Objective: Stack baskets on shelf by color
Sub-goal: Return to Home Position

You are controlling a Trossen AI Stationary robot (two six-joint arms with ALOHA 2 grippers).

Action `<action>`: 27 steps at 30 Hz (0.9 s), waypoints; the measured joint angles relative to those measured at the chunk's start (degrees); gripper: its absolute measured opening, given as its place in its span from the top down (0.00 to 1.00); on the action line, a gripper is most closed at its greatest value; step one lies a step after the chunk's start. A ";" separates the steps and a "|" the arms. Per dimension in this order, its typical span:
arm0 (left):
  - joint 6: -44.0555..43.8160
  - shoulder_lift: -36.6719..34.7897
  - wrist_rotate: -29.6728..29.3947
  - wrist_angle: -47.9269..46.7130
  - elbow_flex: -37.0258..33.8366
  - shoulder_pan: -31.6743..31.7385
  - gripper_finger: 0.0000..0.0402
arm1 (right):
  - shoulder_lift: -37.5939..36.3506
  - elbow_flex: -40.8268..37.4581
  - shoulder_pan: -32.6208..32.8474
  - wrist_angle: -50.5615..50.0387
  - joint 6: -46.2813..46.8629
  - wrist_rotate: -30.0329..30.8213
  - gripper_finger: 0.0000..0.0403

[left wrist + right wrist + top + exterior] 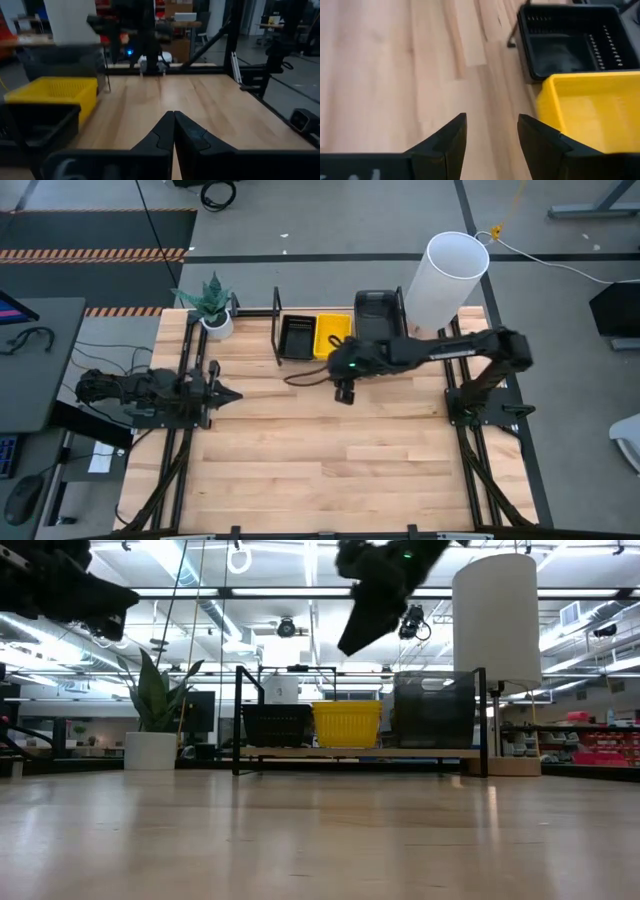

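Observation:
Three stacks of baskets stand side by side on the shelf (360, 753) at the table's far edge. The black slatted baskets (296, 336) are at the left, the yellow baskets (332, 333) in the middle and the dark grey baskets (378, 315) at the right. The low view shows them in the same order: black (277, 725), yellow (347, 723), grey (433, 710). My right gripper (344, 394) hangs open above the table, just near of the yellow baskets (592, 112) and holding nothing. My left gripper (226, 395) is shut at the table's left side, well apart from the baskets.
A tall white cylinder (445, 280) stands at the shelf's right end, and a potted plant (213, 308) stands at its left. The near and middle tabletop (330, 460) is bare wood.

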 joint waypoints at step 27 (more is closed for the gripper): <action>-2.28 0.02 -0.02 -0.63 0.00 -0.02 0.93 | -54.26 -52.60 -1.85 37.29 15.09 -12.59 0.55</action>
